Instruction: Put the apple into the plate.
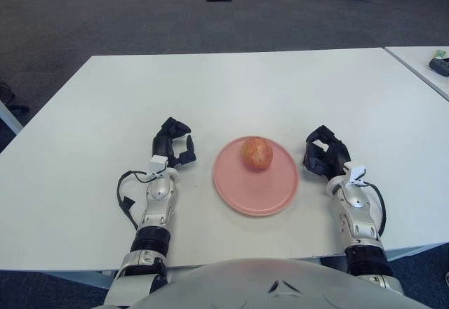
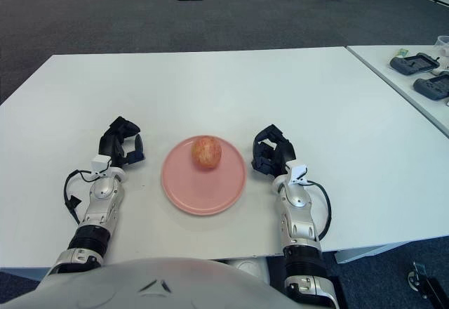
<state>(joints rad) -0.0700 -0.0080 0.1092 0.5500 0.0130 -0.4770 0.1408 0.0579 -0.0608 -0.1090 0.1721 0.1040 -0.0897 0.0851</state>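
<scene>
1. Pink plate (image 1: 256,186) is located on the white table (image 1: 231,84), close to the near edge and roughly midway between the table's left and right edges; the apple (image 1: 257,152) is already seated inside it, on the far half of the plate, toward the far rim.

2. Left hand (image 1: 172,145) is shown just beside the plate's left rim, apart from it; its fingers are curled loosely and nothing is held.

3. Right hand (image 1: 324,156) is shown just beside the plate's right rim, close to it but with no contact visible; its fingers are likewise curled inward and nothing is held.

4. Placement is judged to be complete, since the apple lies within the rim and neither hand is on it; the step in hand is judged to be the clearing of both hands.

5. Any withdrawal should be made outward, toward the left and right edges of the table, or back toward the near edge; a path across the plate should be avoided.

6. The right hand should be lifted slightly before it is drawn away; a knuckle dragged past the rim could shift the plate.

7. The apple is round and sits off-centre; a knock to the plate could set it rolling, so slow motion is advised; no further grasp is judged necessary.

8. Dark devices (image 2: 419,63) on the neighbouring table at the far right are not involved.
</scene>
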